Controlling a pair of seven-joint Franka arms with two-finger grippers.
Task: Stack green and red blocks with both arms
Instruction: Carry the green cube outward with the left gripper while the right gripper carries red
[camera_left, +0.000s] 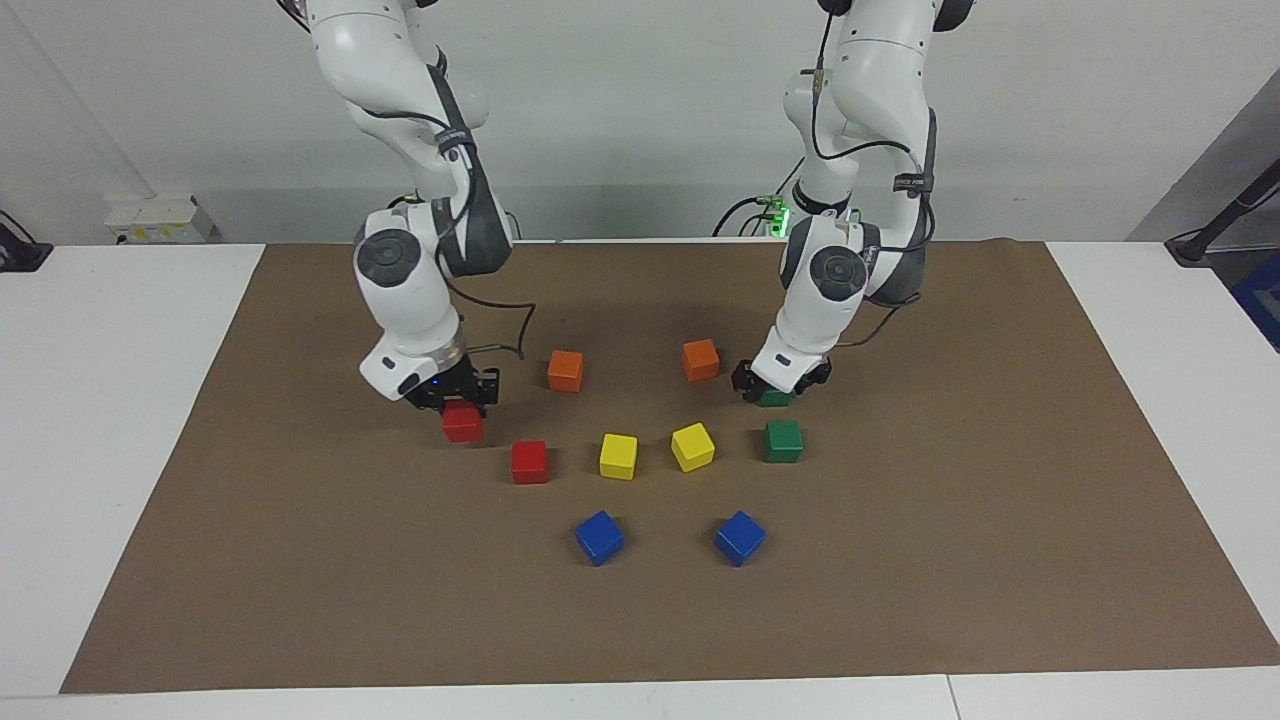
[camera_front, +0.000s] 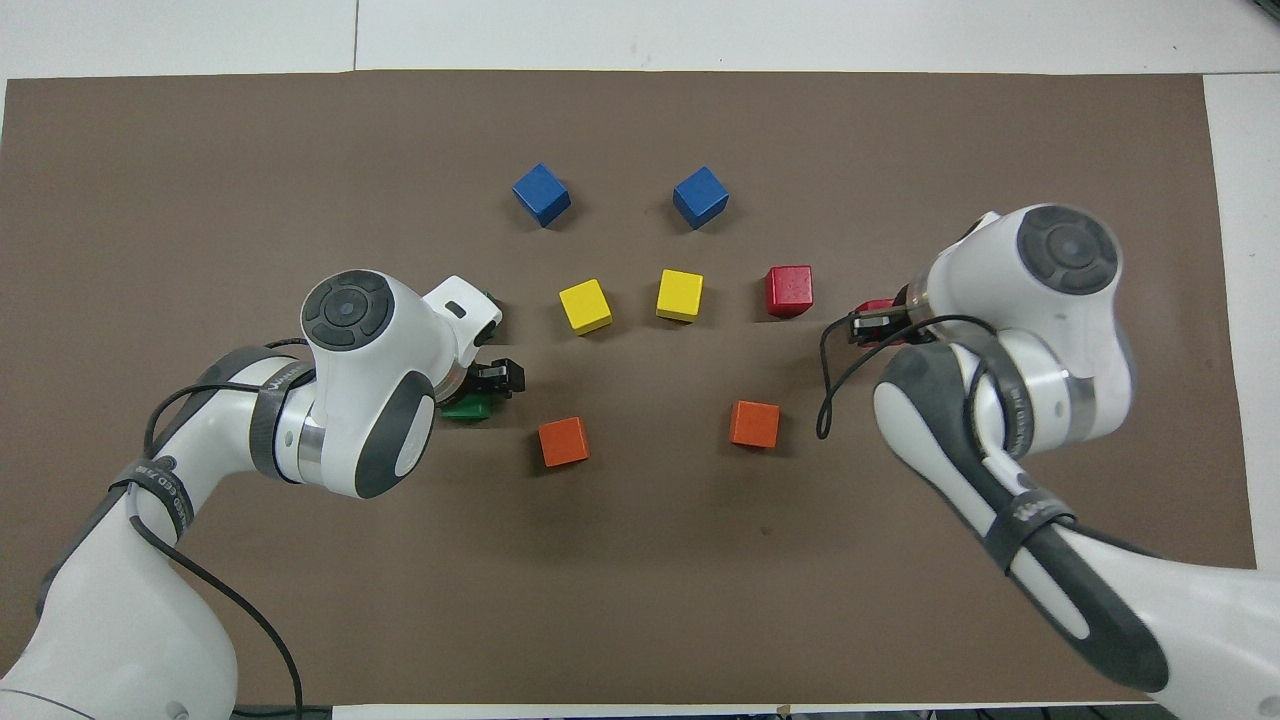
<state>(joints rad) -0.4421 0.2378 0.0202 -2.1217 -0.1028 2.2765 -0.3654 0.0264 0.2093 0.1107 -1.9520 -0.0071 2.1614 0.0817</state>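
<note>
My right gripper is a little above the mat at the right arm's end of the block row, fingers closed on the top of a red block, which also shows in the overhead view. The second red block lies on the mat just beside it, farther from the robots. My left gripper is low at the left arm's end, closing on a green block that is mostly hidden under it; a corner shows in the overhead view. The second green block lies just farther from the robots.
Two orange blocks, two yellow blocks and two blue blocks lie between or farther out than the grippers on the brown mat.
</note>
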